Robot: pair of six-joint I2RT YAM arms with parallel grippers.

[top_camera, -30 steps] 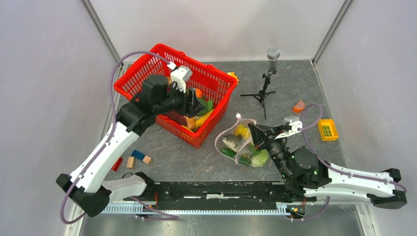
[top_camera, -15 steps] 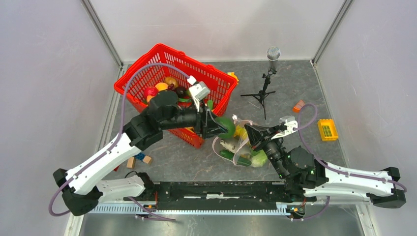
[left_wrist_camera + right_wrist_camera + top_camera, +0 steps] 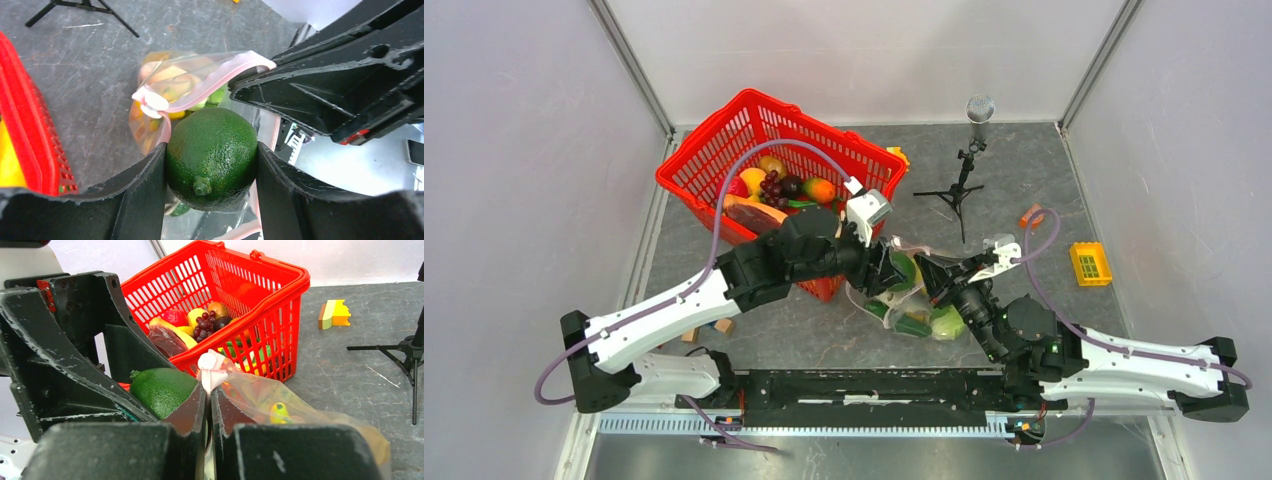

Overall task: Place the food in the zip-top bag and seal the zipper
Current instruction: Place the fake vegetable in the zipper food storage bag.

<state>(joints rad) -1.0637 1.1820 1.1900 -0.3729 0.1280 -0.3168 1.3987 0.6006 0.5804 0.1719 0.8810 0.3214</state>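
Green fruit [image 3: 212, 156] moved over bag [image 3: 305, 415], gripped between left jaws, right jaws pinching zipper [image 3: 252, 56]

No writing, label, brand or number can be read (in any view).

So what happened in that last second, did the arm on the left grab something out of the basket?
Yes. The left gripper came out of the red basket holding a round green fruit and swung right, to the mouth of the clear bag. The right gripper kept pinching the bag's pink strip, holding it open. Basket, microphone stand and yellow block stayed put.
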